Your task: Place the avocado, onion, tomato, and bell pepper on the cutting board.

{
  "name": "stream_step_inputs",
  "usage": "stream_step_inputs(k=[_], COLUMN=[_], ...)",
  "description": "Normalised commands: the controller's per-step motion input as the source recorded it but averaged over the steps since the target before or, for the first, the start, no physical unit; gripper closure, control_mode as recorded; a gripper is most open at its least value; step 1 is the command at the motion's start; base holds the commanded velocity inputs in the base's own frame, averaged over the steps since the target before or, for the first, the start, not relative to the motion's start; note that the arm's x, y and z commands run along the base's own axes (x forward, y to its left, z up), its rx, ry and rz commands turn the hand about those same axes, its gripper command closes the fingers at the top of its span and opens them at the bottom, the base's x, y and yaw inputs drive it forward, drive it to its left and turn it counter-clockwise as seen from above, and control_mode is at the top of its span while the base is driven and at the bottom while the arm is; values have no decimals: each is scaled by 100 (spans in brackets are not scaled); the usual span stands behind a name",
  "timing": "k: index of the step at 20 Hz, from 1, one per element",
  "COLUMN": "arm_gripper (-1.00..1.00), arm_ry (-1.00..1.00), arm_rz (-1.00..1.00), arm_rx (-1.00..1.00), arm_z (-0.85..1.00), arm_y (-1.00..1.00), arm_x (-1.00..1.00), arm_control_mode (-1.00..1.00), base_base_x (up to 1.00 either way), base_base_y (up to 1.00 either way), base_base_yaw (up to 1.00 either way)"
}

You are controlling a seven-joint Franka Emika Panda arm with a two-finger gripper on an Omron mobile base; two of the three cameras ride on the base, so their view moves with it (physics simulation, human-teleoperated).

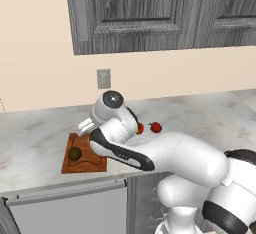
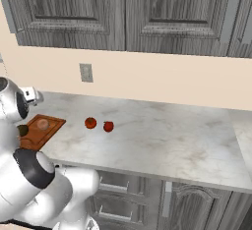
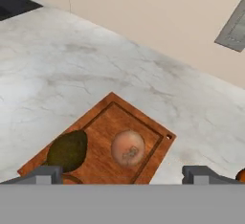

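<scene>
Hand view, marble counter (image 3: pixel 72 70), beige wall (image 3: pixel 153 7)

On the cutting board (image 3: pixel 143 122) the avocado (image 3: pixel 68 150) and the onion (image 3: pixel 128 147) sit side by side with a narrow gap between them, leaving the rest of the board bare wood. Off the board's right, two red fruits (image 2: pixel 90 123) (image 2: pixel 109 126) sit close together on the marble counter (image 2: pixel 162 135), which lies bare to their right. The wide-spread gripper (image 3: pixel 122 175) hangs above the board, touching nothing.
</scene>
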Motion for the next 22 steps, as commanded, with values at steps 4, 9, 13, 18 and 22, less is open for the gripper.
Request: stream_step_inputs(k=[4,9,13,18,22], arm_gripper=[-100,-100,-100,-100,-100], arm_ry=[-1,0,0,0,2], arm_rz=[-2,-5,-13,-25,-15], arm_rx=[0,0,0,0,0], arm_z=[80,69,63,40,26], arm_y=[-45,-56,-64,-81,-80], arm_x=[-71,-80,-70,-48,-5], arm_control_mode=[-100,-100,-100,-100,-100], base_base_x=[0,0,0,0,0], base_base_y=[0,0,0,0,0], base_base_yaw=[0,0,0,0,0])
